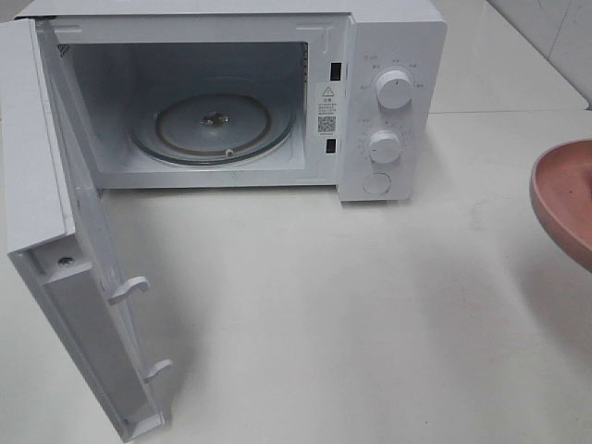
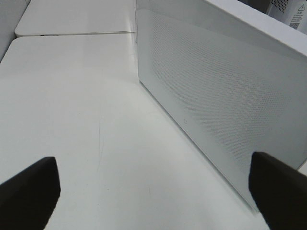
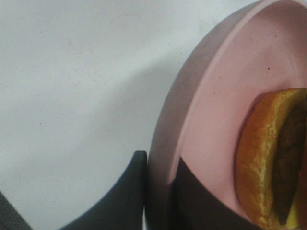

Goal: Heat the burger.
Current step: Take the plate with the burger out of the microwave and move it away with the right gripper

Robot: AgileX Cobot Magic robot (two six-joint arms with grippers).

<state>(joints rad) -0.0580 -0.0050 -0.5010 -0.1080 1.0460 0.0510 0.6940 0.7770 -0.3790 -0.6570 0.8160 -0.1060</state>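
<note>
1. The right gripper (image 3: 160,191) is pinched tight on the rim of the pink plate (image 3: 211,110), with one finger outside the rim and one inside.
2. The burger (image 3: 268,163) sits on that plate. The right wrist view shows only part of it: an orange-brown bun and a dark patty.
3. In the high view the plate (image 1: 566,199) pokes in from the right edge and seems to be held up off the table (image 1: 324,305). The burger cannot be seen there.
4. The left gripper (image 2: 153,191) is wide open and holds nothing. It waits just beside the outer face of the microwave door (image 2: 216,96).
5. The microwave (image 1: 240,92) stands at the back of the table. Its door (image 1: 65,240) swings far out to the left, and the glass tray (image 1: 213,129) inside is bare.
6. The next step is likely to let go of the plate near where it is now, off to the right.
7. What could go wrong:
   - The plate is held by one edge only, so it may tip and the burger may slide off.

   - The grip may slip if the arm moves too fast.
</note>
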